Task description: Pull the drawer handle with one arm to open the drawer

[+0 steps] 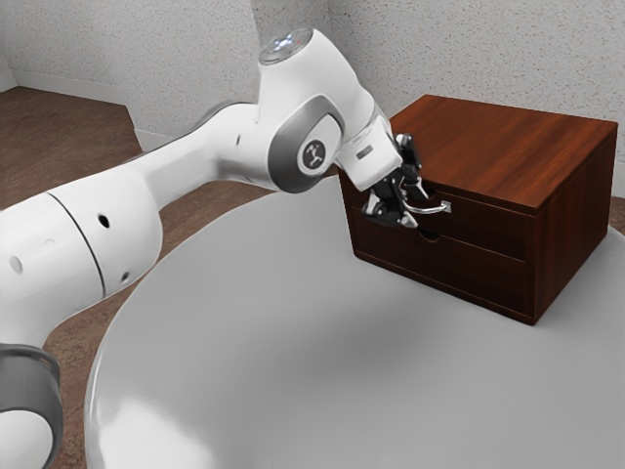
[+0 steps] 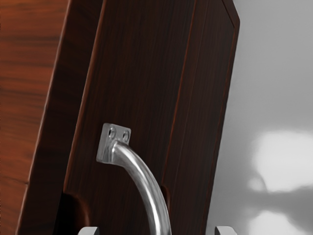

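- a white robot arm (image 1: pixel 195 166) enters from the exterior view's left and reaches toward its right, above a round pale grey table (image 1: pixel 293 371).
- behind the arm are brown floor (image 1: pixel 59 137) and a speckled light wall (image 1: pixel 176 49).
- the black gripper (image 1: pixel 398 205) at the arm's end sits against the front of a dark wooden cabinet (image 1: pixel 508 147), at the upper drawer.
- the gripper is released. in the wrist view two grey fingertips (image 2: pixel 89 230) stand wide apart, one on each side of the handle, and neither touches it.
- the drawer handle (image 1: pixel 433 207) is a curved silver bar just to the exterior view's right of the gripper.
- its long axis lies roughly level along the drawer front (image 1: pixel 488 220), and it bows outward, away from the wood and over the table.
- up close, the handle (image 2: pixel 142 181) rises from a small screwed plate (image 2: pixel 113 142) on the dark drawer front (image 2: pixel 146 73) and arcs toward the hand.
- the cabinet stands on the table's far side, at the exterior view's right, with a second drawer front (image 1: pixel 459 274) below the first.
- whether the upper drawer is pulled out at all cannot be told.
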